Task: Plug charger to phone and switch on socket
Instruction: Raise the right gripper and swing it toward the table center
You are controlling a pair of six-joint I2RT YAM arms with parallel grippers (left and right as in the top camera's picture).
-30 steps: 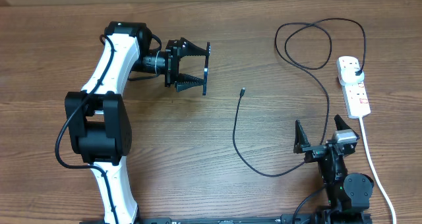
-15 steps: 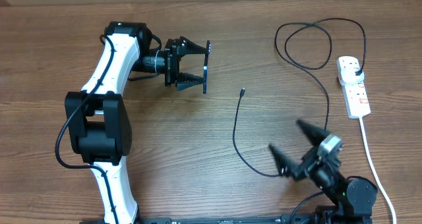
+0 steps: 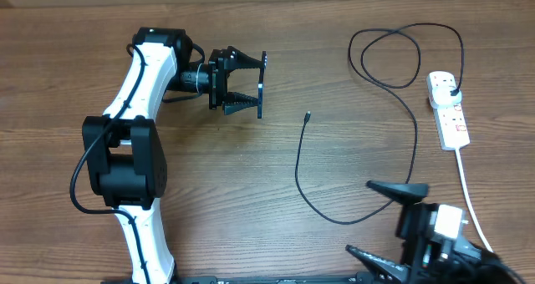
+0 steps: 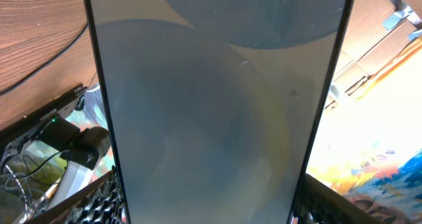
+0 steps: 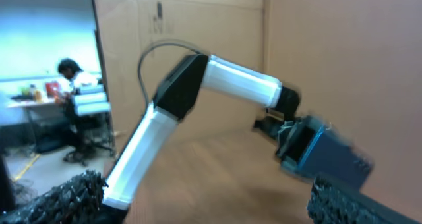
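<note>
My left gripper [image 3: 259, 87] is shut on the phone [image 3: 262, 73], holding it on edge above the table at the back left. In the left wrist view the phone [image 4: 217, 105] fills the frame with a dull grey screen, and a ribbed finger [image 4: 105, 201] presses on each long side. The charger's small plug tip [image 3: 308, 115] lies free mid-table. Its thin black cable [image 3: 336, 221] curves forward, then loops back to a black plug [image 3: 452, 93] in the white socket [image 3: 450, 117] at the right. My right gripper [image 3: 359, 219] stands open at the front right, holding nothing.
The socket's thick white cord [image 3: 470, 196] runs forward along the right side, close to my right arm. The right wrist view is blurred; it looks across the table at the white left arm [image 5: 198, 112] and the phone [image 5: 330, 159]. Cardboard walls stand behind.
My right gripper has swung from pointing away to pointing left and risen toward the front edge, still open. The left arm, phone and cable have not moved.
</note>
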